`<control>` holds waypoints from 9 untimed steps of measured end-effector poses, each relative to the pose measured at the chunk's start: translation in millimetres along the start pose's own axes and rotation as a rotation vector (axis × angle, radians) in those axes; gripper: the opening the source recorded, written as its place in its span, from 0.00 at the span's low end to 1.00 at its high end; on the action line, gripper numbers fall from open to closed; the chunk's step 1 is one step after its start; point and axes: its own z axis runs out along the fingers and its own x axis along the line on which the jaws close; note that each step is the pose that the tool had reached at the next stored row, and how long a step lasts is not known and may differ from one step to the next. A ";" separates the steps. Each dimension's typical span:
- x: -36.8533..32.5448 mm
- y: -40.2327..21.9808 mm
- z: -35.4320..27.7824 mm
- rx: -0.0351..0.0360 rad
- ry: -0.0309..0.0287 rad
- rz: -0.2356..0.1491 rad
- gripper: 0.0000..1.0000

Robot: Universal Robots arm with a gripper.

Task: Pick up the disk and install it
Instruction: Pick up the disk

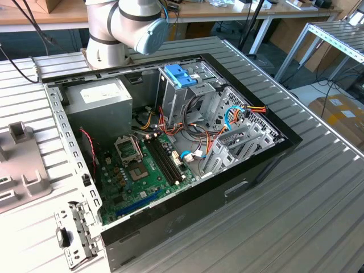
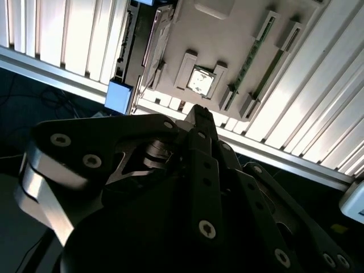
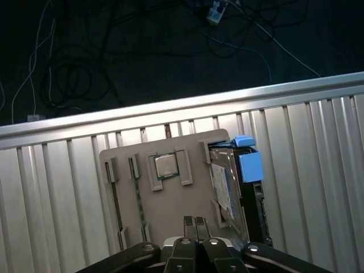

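The gripper (image 3: 195,223) hangs above the tray (image 3: 170,210), fingers pressed together, holding nothing. In the exterior view, that tray lies at nine o'clock from the case (image 1: 267,165). The disk (image 3: 223,190) sits in the slot at the tray's edge, just beside the chip (image 3: 166,165), with its blue tab (image 3: 251,166) sticking out. The fingers line up nearer the chip than the disk, so a good reach probably means centring over the carrier, opening wide enough to span it, and avoiding the chip.

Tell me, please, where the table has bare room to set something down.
The ribbed metal table is bare at the exterior view's right of the open black computer case; inside the case, coloured cables crowd it.
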 end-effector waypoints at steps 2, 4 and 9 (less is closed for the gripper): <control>0.0 0.0 0.0 -0.0002 0.0003 -0.008 0.11; 0.0 0.0 0.0 -0.0004 0.0007 -0.017 0.11; 0.0 0.0 0.0 -0.0007 0.0014 -0.033 0.11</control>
